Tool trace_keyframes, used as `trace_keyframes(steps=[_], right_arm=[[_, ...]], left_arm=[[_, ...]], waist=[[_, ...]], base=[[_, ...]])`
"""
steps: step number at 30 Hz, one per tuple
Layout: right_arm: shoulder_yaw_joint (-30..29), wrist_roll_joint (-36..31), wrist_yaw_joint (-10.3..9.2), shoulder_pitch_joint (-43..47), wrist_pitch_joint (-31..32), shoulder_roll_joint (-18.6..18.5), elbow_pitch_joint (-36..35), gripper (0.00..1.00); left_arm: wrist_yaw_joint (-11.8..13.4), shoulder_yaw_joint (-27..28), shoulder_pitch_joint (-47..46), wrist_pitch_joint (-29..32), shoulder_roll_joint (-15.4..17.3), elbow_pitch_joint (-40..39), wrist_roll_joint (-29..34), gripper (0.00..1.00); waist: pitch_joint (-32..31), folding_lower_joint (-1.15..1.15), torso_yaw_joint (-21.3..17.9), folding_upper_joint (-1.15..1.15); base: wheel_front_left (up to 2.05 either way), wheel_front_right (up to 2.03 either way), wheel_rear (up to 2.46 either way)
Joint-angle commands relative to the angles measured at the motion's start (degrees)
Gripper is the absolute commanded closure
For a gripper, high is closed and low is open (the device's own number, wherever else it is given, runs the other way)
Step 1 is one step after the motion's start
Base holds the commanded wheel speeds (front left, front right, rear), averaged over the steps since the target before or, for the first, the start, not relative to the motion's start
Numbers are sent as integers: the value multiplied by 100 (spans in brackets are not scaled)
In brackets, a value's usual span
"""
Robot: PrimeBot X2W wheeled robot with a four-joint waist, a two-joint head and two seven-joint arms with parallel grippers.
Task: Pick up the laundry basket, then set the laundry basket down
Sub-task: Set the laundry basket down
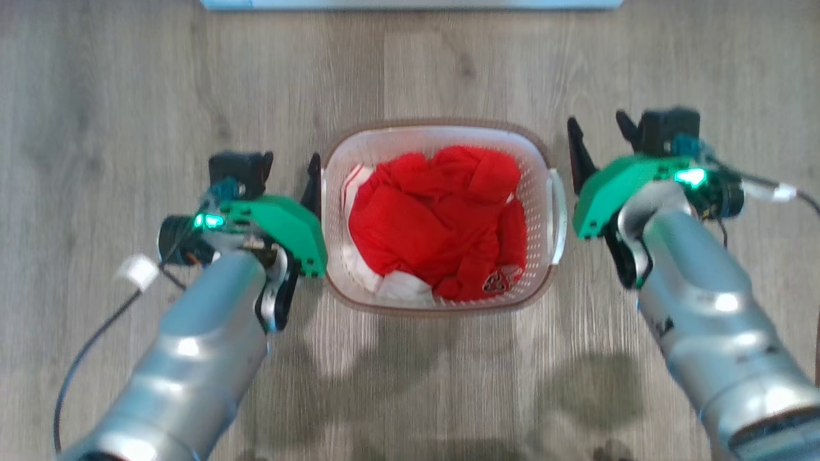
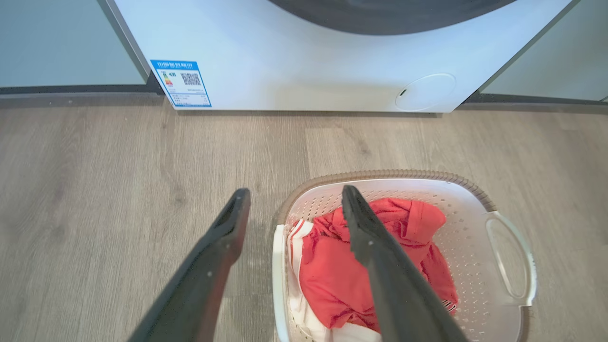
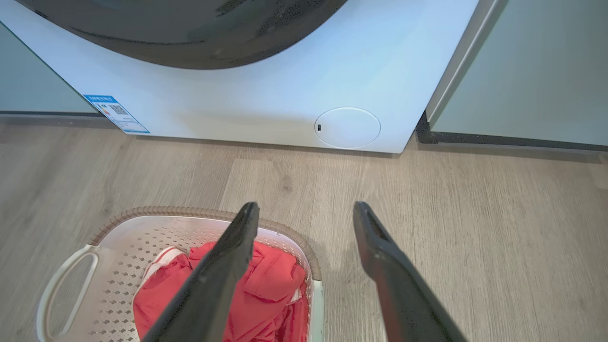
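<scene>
Laundry basket (image 1: 397, 144) sits on the floor (image 1: 128, 96) btw the left hand (image 1: 289, 163) & right hand (image 1: 597, 121), both spread wide apart, so slip each over a side handle (image 1: 557, 218), squeeze, then lift level.

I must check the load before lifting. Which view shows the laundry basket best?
The head view: the whole laundry basket shows from above, rim and red clothes in sight. Each wrist view cuts it off at the bottom edge, and a dark finger crosses it.
</scene>
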Motion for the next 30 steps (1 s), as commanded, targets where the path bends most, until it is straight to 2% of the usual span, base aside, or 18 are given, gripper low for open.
trace_keyframes(steps=[1,6,7,12,18,23,30], right_arm=[[-53,-85,34,438,-75,111,-380,0],[-293,-207,34,1102,-76,111,-1171,0],[-359,-252,34,1355,-76,111,-1454,0],[-525,-395,34,2058,-76,111,-2262,0],[-657,-456,34,2719,-76,111,-3058,0],[-666,-502,34,3144,-76,111,-3477,0],[-755,-547,34,3814,-76,112,-3913,0]], left_arm=[[53,429,251,-55,207,-355,294,0],[106,1165,1003,-55,199,-1140,1124,0],[113,1406,1301,-55,187,-1458,1441,0],[132,2117,2210,-55,111,-2452,2200,0],[106,2657,3082,-55,12,-3236,2683,0],[103,2954,3558,-55,-77,-3676,2850,0],[-32,3240,4242,-55,-180,-4256,3056,0]], waist=[[-409,1,-46,0],[-815,1,-50,0],[-971,1,-46,0],[-1397,1,-34,0],[-1806,1,-30,0],[-2061,1,-27,0],[-2458,1,-44,0]], base=[[0,0,0],[0,0,0],[0,0,0],[0,0,0],[0,0,0],[0,0,0],[0,0,0]])
